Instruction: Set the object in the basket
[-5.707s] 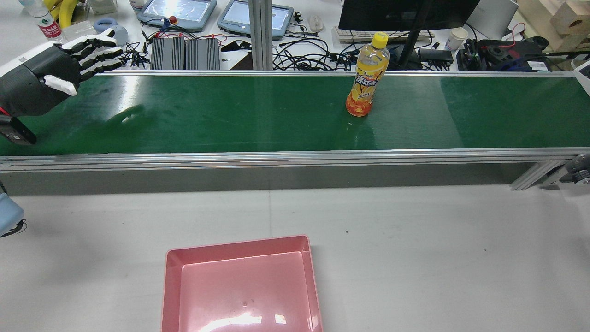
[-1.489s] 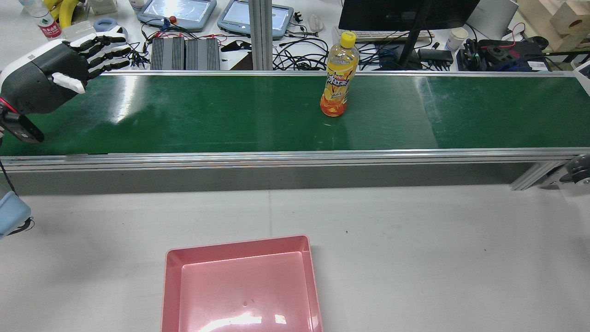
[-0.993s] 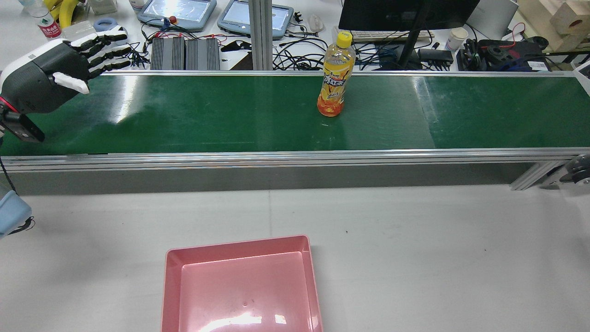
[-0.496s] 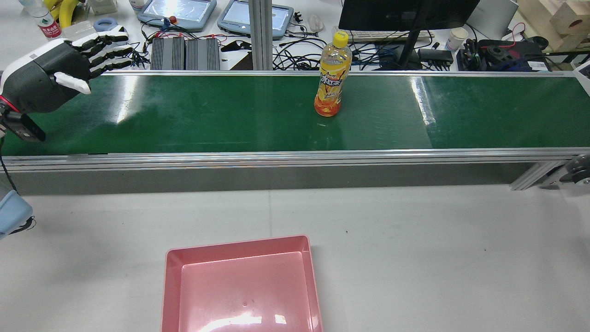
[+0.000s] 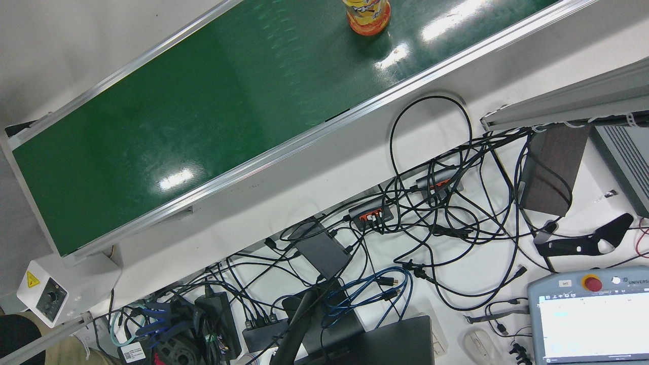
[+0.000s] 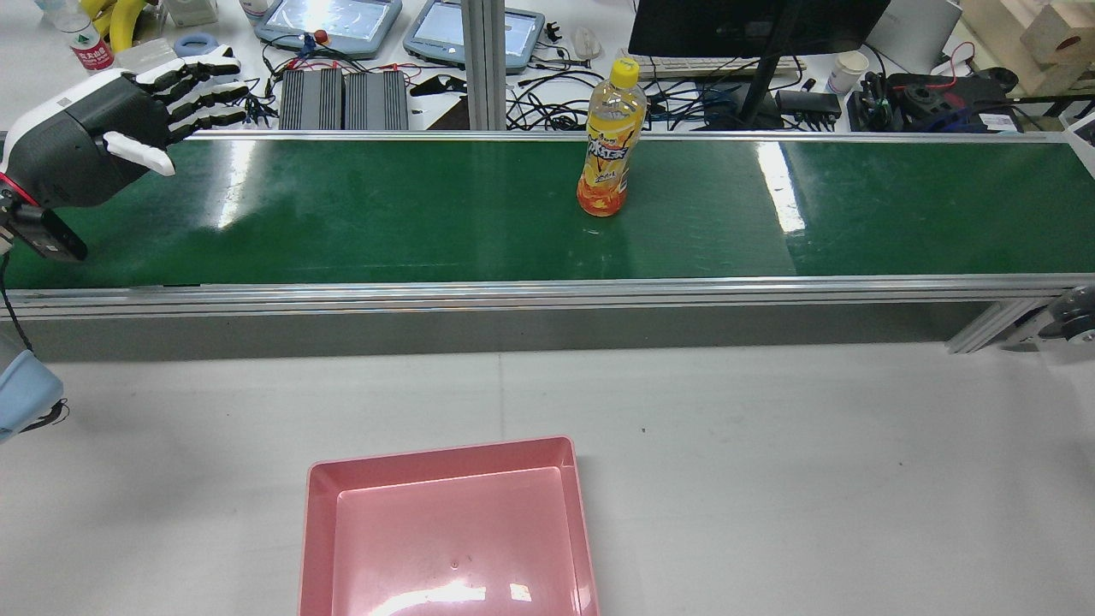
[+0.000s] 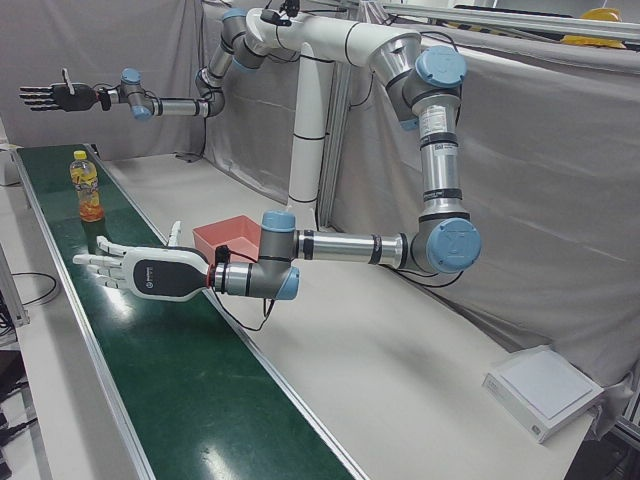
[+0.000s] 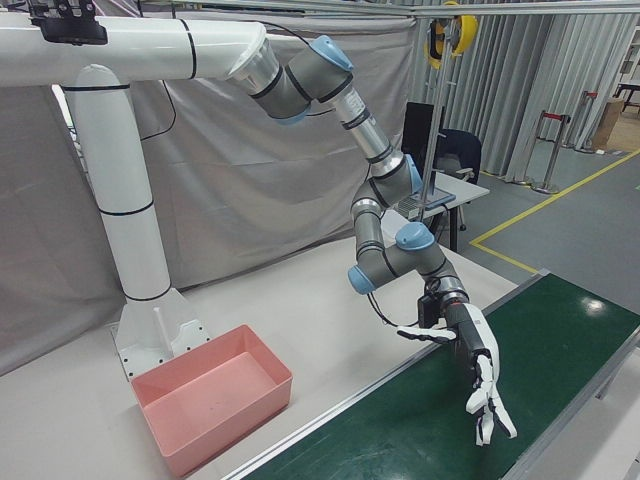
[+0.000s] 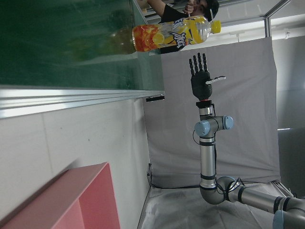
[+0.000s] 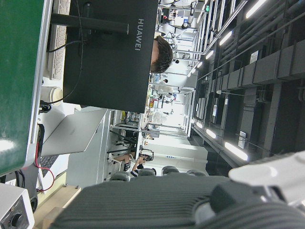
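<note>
Left hand (image 6: pixel 111 120) is held open, fingers straight and spread, nothing gripped. It hovers over the left end of the green belt (image 6: pixel 385 214), palm turned along the belt toward the bottle (image 6: pixel 607 141). Right hand (image 7: pixel 50 97) is also open and empty, raised high past the far end of the belt in the left-front view; it is not seen in the rear view.

Bottle of orange drink is upright on the belt, about mid-length, well apart from both hands, untouched. Pink basket (image 6: pixel 445 530) is empty on the white table (image 6: pixel 813 470), on the robot's side of the belt and nearer the left hand.

Step in hand is judged to be the approach and grasp, not yet begun. The bottle is tall and narrow, so a knock near the cap would likely tip it. The hand is best brought in at label height, fingers kept wide until the body is between them, then wrapped around from the side. If the belt is running, the closing should be timed to the bottle's travel. Bottle should be lifted clear of the belt's rail (image 6: pixel 547 293) before it is carried to the basket.
</note>
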`<action>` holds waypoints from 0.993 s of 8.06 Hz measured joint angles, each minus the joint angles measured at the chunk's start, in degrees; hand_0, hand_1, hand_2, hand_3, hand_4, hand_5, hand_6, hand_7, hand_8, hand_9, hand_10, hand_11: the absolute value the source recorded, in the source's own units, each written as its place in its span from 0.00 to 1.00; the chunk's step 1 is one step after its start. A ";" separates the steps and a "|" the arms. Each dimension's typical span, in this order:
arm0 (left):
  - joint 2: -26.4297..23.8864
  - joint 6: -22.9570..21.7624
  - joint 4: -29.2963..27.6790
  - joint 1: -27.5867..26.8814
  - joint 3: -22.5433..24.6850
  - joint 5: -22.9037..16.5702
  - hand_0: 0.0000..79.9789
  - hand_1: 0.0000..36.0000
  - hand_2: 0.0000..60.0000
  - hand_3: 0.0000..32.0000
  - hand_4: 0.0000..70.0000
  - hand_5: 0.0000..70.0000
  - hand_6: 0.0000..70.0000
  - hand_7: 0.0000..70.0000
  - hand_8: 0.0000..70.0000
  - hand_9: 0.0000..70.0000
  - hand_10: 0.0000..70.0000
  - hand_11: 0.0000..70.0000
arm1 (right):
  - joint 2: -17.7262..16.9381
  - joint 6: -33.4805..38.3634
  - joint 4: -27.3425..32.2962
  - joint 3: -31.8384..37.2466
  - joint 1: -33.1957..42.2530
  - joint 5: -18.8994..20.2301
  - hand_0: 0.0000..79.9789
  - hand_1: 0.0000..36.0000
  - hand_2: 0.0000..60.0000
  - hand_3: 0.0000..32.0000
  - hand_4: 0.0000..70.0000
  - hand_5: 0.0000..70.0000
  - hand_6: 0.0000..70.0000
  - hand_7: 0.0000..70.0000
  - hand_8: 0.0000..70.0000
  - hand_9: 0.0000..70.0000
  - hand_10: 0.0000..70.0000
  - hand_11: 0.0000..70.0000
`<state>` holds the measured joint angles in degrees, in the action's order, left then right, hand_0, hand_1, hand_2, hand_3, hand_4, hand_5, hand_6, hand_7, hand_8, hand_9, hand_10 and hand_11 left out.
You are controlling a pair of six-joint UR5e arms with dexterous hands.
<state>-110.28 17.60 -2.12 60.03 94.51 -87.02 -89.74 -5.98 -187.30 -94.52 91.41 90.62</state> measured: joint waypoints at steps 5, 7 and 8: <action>-0.10 0.02 0.19 0.00 0.00 -0.01 0.65 0.28 0.00 0.19 0.21 0.35 0.04 0.02 0.16 0.17 0.13 0.21 | 0.00 0.00 0.00 0.03 0.00 0.00 0.00 0.00 0.00 0.00 0.00 0.00 0.00 0.00 0.00 0.00 0.00 0.00; -0.11 0.03 0.19 0.00 0.00 0.01 0.65 0.28 0.00 0.19 0.21 0.35 0.03 0.02 0.16 0.17 0.14 0.22 | 0.00 0.03 0.00 0.04 0.00 0.00 0.00 0.00 0.00 0.00 0.00 0.00 0.00 0.00 0.00 0.00 0.00 0.00; -0.11 0.03 0.19 0.00 0.03 -0.02 0.65 0.27 0.00 0.18 0.21 0.36 0.04 0.02 0.16 0.17 0.14 0.22 | 0.00 0.02 0.00 0.04 0.00 0.00 0.00 0.00 0.00 0.00 0.00 0.00 0.00 0.00 0.00 0.00 0.00 0.00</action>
<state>-110.39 17.63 -1.93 60.03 94.54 -87.04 -89.74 -5.96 -187.30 -94.48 91.41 90.62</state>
